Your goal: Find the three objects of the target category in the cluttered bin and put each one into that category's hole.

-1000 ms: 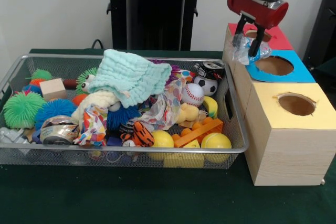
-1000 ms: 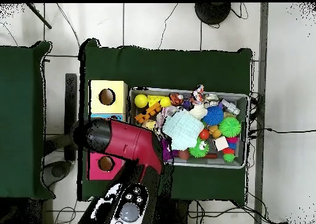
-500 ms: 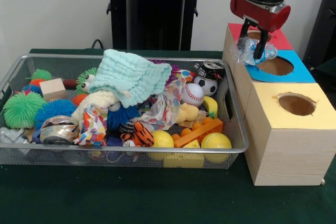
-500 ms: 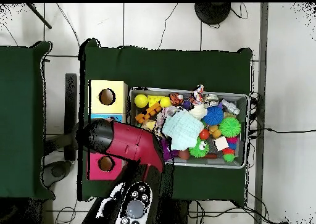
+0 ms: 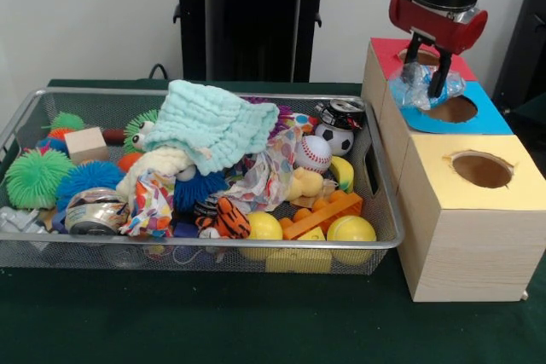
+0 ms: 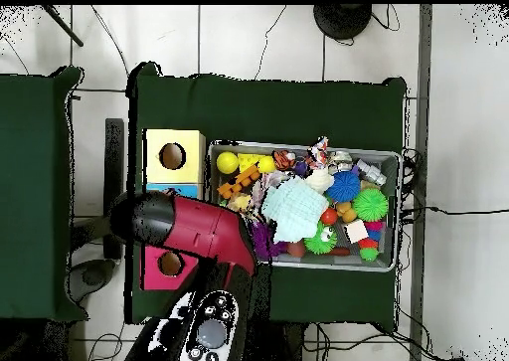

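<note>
The wire mesh bin (image 5: pixel 386 243) holds a heap of toys and cloths. One can (image 5: pixel 96 210) lies on its side at the bin's front left; it also shows in the overhead view (image 6: pixel 370 171). A second can (image 5: pixel 341 112) with a dark top stands at the bin's far right corner. My gripper (image 5: pixel 426 84) is shut on a crumpled silvery-blue object (image 5: pixel 416 91), whether a can I cannot tell. It hangs just above the left rim of the blue-topped hole (image 5: pixel 454 109). In the overhead view my arm (image 6: pixel 194 230) covers the blue box and the gripper.
The red-topped hole (image 5: pixel 420 56) lies behind the blue one and the yellow-topped hole (image 5: pixel 482 169) in front. A mint cloth (image 5: pixel 213 125), puff balls (image 5: pixel 36 178), yellow balls (image 5: pixel 351 229) and a wooden block (image 5: pixel 85 144) fill the bin.
My gripper has moved right with the crumpled object, from beside the box's left edge to over the blue hole's rim. The bin's contents have not moved.
</note>
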